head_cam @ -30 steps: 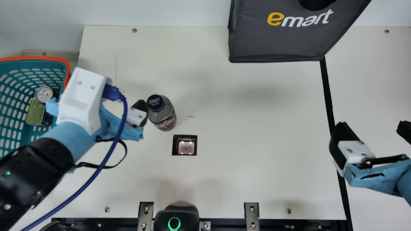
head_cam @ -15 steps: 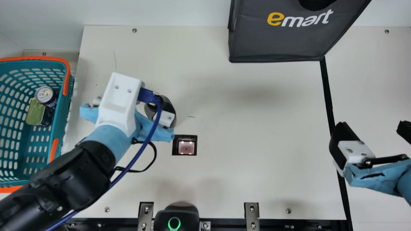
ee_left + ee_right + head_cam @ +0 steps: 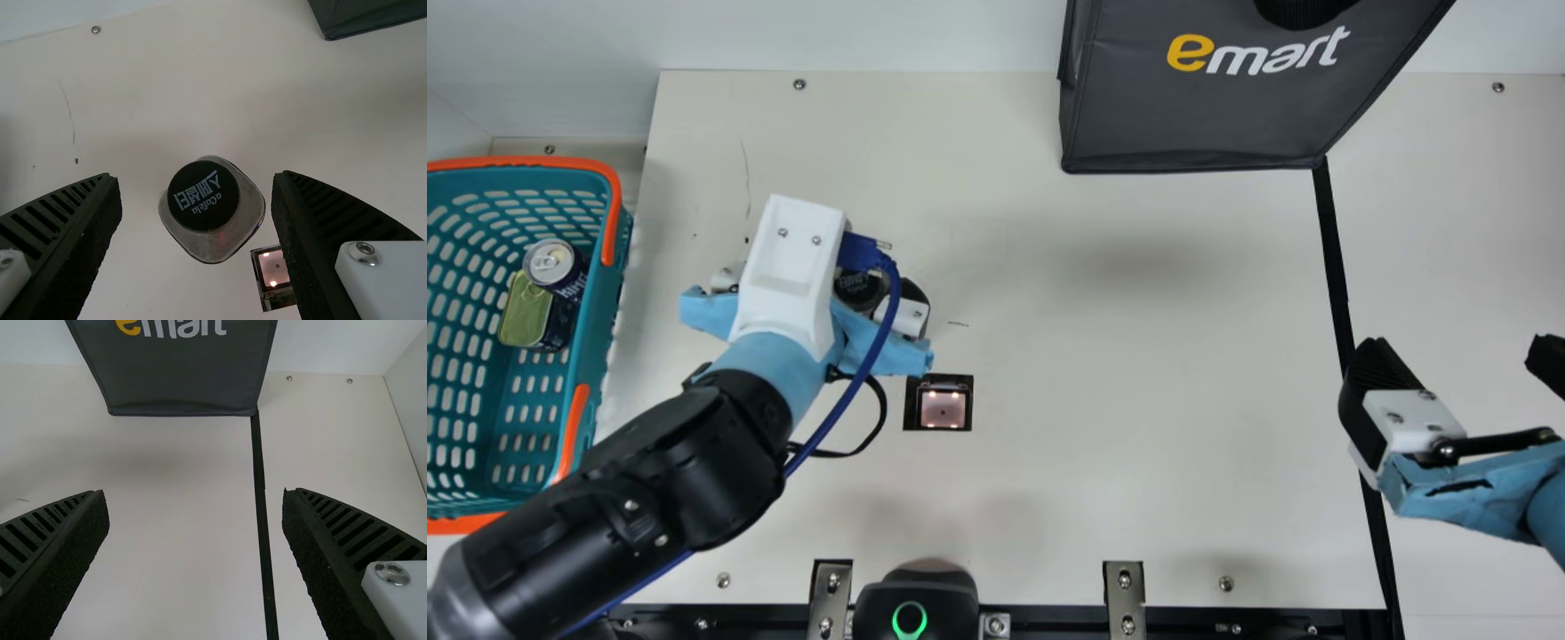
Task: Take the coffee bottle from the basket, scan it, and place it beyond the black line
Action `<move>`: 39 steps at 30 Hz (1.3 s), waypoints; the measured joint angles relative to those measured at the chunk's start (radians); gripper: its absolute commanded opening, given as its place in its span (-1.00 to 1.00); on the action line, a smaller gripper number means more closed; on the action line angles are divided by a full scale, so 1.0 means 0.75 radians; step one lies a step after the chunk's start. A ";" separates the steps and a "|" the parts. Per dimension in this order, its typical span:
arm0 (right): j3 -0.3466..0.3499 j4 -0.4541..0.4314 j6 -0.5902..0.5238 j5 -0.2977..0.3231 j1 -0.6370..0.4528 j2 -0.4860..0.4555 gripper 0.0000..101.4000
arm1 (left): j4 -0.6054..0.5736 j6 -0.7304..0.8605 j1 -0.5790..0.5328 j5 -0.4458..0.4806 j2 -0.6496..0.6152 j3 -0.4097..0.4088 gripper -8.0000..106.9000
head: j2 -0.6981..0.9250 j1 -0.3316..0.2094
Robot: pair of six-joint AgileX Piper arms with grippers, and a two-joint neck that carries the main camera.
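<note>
My left gripper (image 3: 791, 276) stands open over the coffee bottle (image 3: 859, 290), whose dark cap shows beside the white housing. From the left wrist view, the upright bottle (image 3: 212, 230) is between the open fingers of the left gripper (image 3: 197, 179), with a gap on either side. Just beyond one finger lies the square scanner window (image 3: 943, 407), lit, in the table. My right gripper (image 3: 1458, 347) is open above the black line (image 3: 1338, 276); in its wrist view the right gripper (image 3: 193, 495) has nothing between its fingers.
A teal basket with an orange rim (image 3: 543, 163) stands at the left, holding a round can (image 3: 551, 263) and a flat gold tin (image 3: 525, 313). The dark shopping bag (image 3: 1192, 116) is at the back, its corner at the line's far end. Cream table (image 3: 1120, 373) lies between scanner and line.
The left gripper has moved right, away from the basket's side, until it straddles the bottle. The bottle looks unmoved on the table. The right arm has kept still.
</note>
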 measured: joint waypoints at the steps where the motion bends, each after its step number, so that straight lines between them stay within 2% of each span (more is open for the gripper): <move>1: 0.000 0.000 0.000 0.000 0.000 0.000 0.79 | 0.000 -0.007 0.000 0.003 0.007 -0.003 0.71 | 0.000 0.000; 26: 0.000 0.000 0.000 0.000 0.000 0.000 0.79 | 0.005 -0.144 0.000 0.033 0.135 -0.037 0.71 | 0.000 0.000; 37: 0.000 0.000 0.000 0.000 0.000 0.000 0.79 | 0.026 -0.165 0.016 0.004 0.147 -0.020 -0.57 | 0.000 0.000; 38: 0.000 0.000 0.000 0.000 0.000 0.000 0.79 | 0.028 -0.158 0.016 0.003 0.144 -0.018 -0.68 | 0.000 0.000; 39: 0.000 0.000 0.000 0.000 0.000 0.000 0.79 | 0.030 -0.153 0.018 -0.001 0.141 -0.018 -0.68 | 0.000 0.000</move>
